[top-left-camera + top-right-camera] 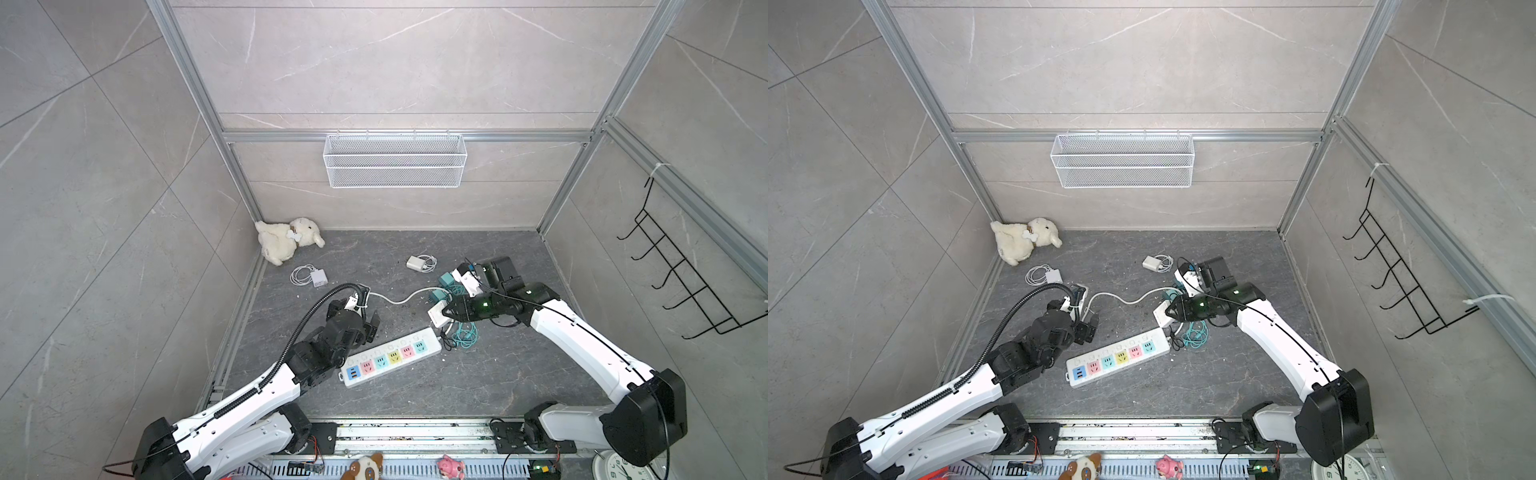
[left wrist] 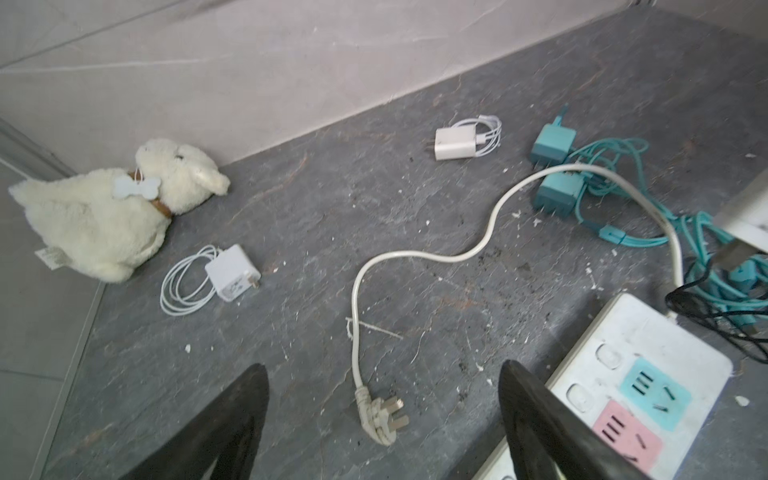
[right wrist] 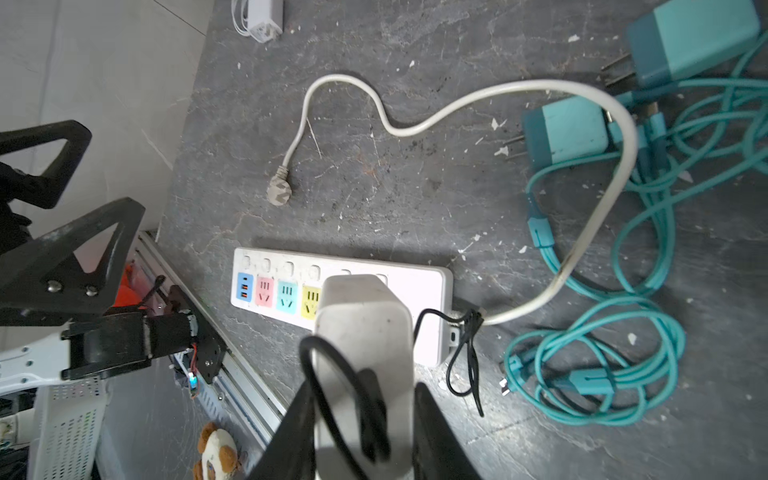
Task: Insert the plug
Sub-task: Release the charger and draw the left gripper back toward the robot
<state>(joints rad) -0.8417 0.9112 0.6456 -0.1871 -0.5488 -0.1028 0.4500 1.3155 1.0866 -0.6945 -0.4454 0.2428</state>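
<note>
The plug [image 3: 365, 328] is a white block with a black cable looped over it. My right gripper [image 3: 365, 399] is shut on it and holds it a little above the right end of the power strip [image 3: 428, 286]. In both top views the plug [image 1: 436, 316] [image 1: 1160, 316] hangs just beyond that end of the strip [image 1: 390, 357] [image 1: 1119, 357], which lies flat with a row of coloured sockets. My left gripper [image 2: 382, 368] stands open and empty beside the strip's left half [image 2: 640, 332], over the strip's own three-pin cord end [image 2: 380, 417].
Two teal chargers [image 1: 446, 280] with tangled teal cables [image 1: 465, 332] lie under my right arm. Two white chargers [image 1: 417, 263] [image 1: 318, 277] and a plush dog [image 1: 286, 239] lie toward the back. A wire basket [image 1: 395, 160] hangs on the back wall and a hook rack [image 1: 673, 274] on the right wall.
</note>
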